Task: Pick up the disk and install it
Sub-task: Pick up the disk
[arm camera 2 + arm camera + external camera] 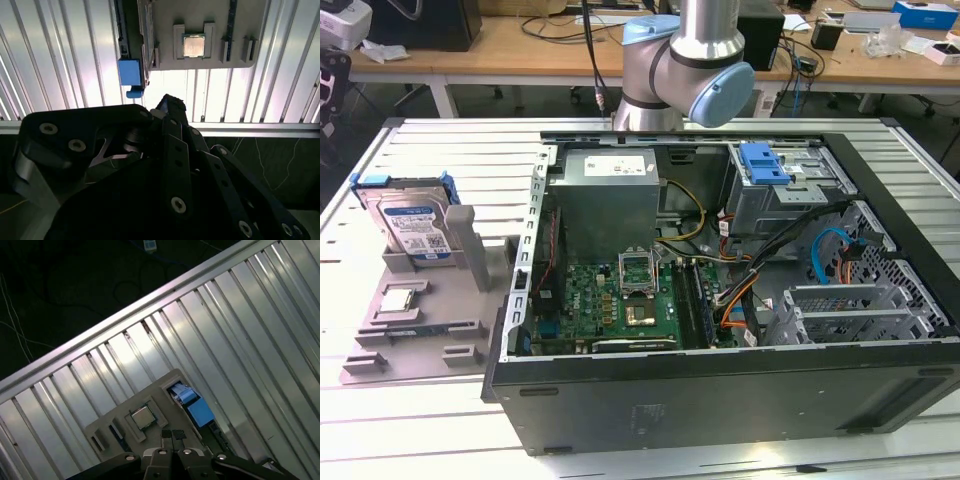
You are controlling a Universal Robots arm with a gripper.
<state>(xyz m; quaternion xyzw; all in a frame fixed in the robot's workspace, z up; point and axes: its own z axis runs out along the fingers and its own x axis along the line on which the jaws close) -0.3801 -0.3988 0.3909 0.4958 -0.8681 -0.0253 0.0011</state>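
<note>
1. Find the disk (415, 222) standing on edge in a slot of the grey holder (420, 322), on the ribbed tabletop (440, 425) at the exterior view's left, well apart from the drive bay of the open computer case (720, 405).
2. Read the end effector (173, 436) as clenched on nothing, fingertips pressed together in the first wrist view. Judge it to be hanging well above the holder, looking down on the disk and the small square chip (143, 417).
3. Risk of descending while clenched: striking the disk's top edge instead of straddling it, then tipping or jamming it in the slot.
4. Risk of choosing the wrong target: settling on the chip, near the disk on the same holder, or on the bare blue bracket (765, 162) seated in the case.
5. Risk of a skewed grasp: pinching only the thin plastic frame and letting the heavier drive swing or slip free.
6. Risk near the bay: snagging the cables (770, 245) draped across the case interior, or clipping the case wall on a low approach.
</note>
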